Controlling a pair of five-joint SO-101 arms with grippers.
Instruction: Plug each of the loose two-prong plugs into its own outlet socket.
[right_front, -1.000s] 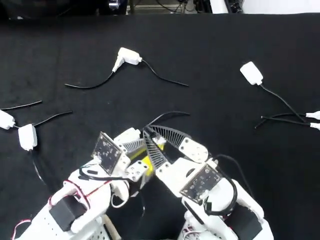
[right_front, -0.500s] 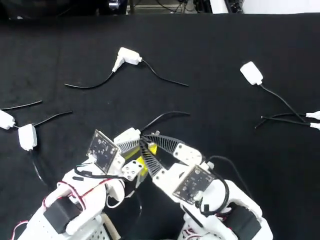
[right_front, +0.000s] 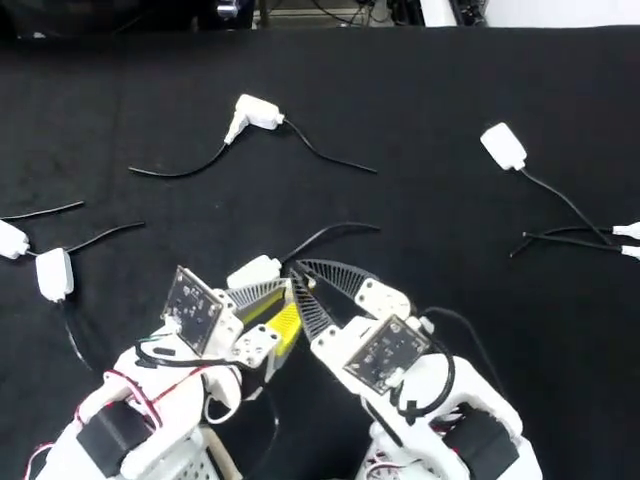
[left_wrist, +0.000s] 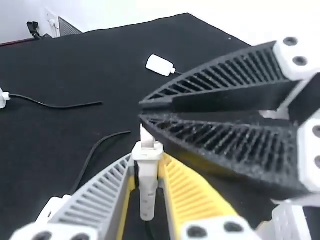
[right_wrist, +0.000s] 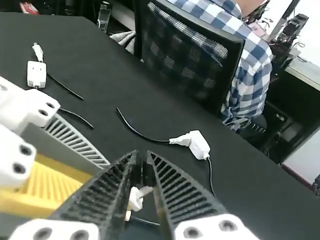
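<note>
A small white two-prong plastic plug (left_wrist: 145, 180) is standing between the fingers of the left gripper (left_wrist: 146, 159), its metal prongs pointing away from the wrist. One white ribbed finger and one yellow ribbed finger are pressing on its two sides, so this hand is holding the plug. In the high view the left gripper (right_front: 288, 298) is hanging over the arms' side of the black cloth-covered table (right_front: 420, 90).

The right gripper (left_wrist: 142, 110), with black ribbed fingers, is sitting just beside the prongs, its fingertips pinched together to a narrow point. I cannot tell whether it is touching the prongs.

Farther out, a white plug joined to a socket block, with a black cable (right_front: 255, 112) at each end, is lying toward the far side of the table. A white oblong socket block (right_front: 502, 146) is resting at the far right. Another white socket block (right_front: 54, 273) is lying near the left edge.
</note>
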